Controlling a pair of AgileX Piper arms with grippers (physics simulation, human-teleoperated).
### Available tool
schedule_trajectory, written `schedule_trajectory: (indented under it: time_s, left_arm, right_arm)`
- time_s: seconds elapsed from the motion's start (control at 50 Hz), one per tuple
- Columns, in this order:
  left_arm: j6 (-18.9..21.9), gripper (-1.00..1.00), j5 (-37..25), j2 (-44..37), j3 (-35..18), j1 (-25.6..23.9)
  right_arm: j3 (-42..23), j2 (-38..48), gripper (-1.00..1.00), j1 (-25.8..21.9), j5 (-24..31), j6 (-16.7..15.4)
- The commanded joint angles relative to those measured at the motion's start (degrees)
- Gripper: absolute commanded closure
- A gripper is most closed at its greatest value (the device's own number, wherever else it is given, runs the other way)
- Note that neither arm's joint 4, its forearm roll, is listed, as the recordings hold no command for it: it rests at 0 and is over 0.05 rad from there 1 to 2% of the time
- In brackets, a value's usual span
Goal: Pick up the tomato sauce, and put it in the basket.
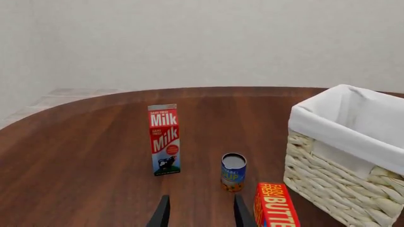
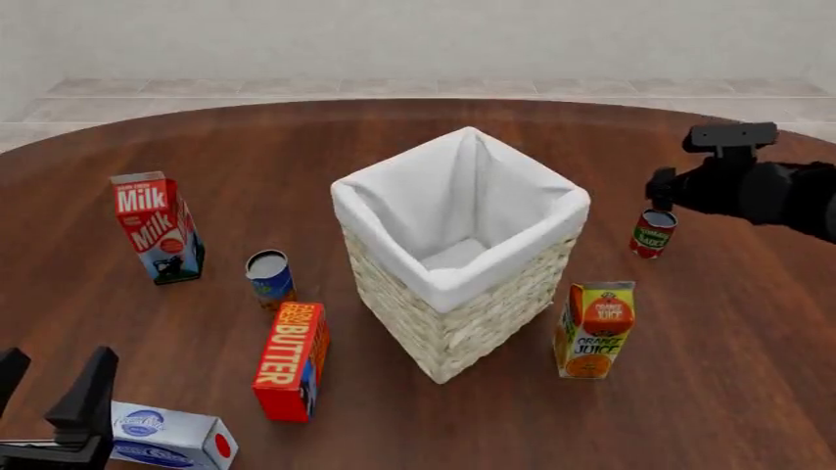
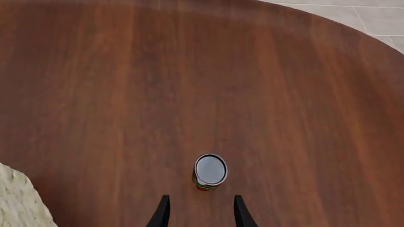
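Nearest me, at the near left corner of the bench (image 2: 392, 157), my left gripper (image 2: 53, 401) sits low with its fingers spread and nothing between them. A white carton (image 2: 170, 438) lies just beside it, and a butter box (image 2: 292, 360) stands a little farther in. It is well apart from the target, with the basket (image 2: 451, 284) standing between.

The basket occupies the middle of the bench, lining folded over the rim, mouth open upward.

Farther back and to the right, the tomato sauce (image 2: 652, 233) stands upright on the bench to the right of the basket, near its far right corner but not touching it. Long axis vertical, silver top facing up.

My right gripper (image 3: 198, 210) is plainly the nearer one. In the right wrist view the can (image 3: 209, 171) sits just ahead of the parted fingertips, a shade off centre toward one finger, jaws wide and empty. From the front view the gripper hangs just above and to the right of the can; I cannot tell the exact gap.

I judge the next move is a short advance down onto the can, squeezing across its round side.
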State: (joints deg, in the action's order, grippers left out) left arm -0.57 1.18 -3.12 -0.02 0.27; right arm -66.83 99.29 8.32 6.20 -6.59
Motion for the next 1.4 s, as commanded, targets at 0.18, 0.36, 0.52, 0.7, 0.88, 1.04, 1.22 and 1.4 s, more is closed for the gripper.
schedule_trajectory:
  time_s: [0.18,0.36,0.52,0.7,0.88,1.04,1.22,1.4]
  left_arm:
    - [0.0,-1.00,-0.2,0.2,0.0,0.0]
    - [0.0,-1.00,-0.1,0.1,0.0,0.0]
    - [0.0,-1.00,-0.1,0.1,0.0,0.0]
    - [0.0,-1.00,-0.1,0.1,0.0,0.0]
    - [0.0,-1.00,-0.2,0.2,0.0,0.0]
    - [0.0,-1.00,-0.1,0.1,0.0,0.0]
    - [0.0,-1.00,-0.2,0.1,0.0,0.0]
    - [0.0,-1.00,-0.2,0.1,0.0,0.0]
  right_arm:
    - [-1.9,6.2,-1.00,0.7,-2.5,0.4]
    - [-3.0,8.2,-1.00,0.9,-3.0,0.7]
    - [-3.9,9.9,-1.00,0.8,-3.3,0.9]
    - [-5.1,11.7,-1.00,0.9,-3.5,1.1]
    - [-6.5,14.6,-1.00,1.1,-4.2,1.4]
    - [-7.8,16.5,-1.00,1.7,-4.4,1.2]
    - [-8.2,18.0,-1.00,1.8,-4.9,1.3]
    - [-9.2,19.8,-1.00,1.9,-4.9,1.4]
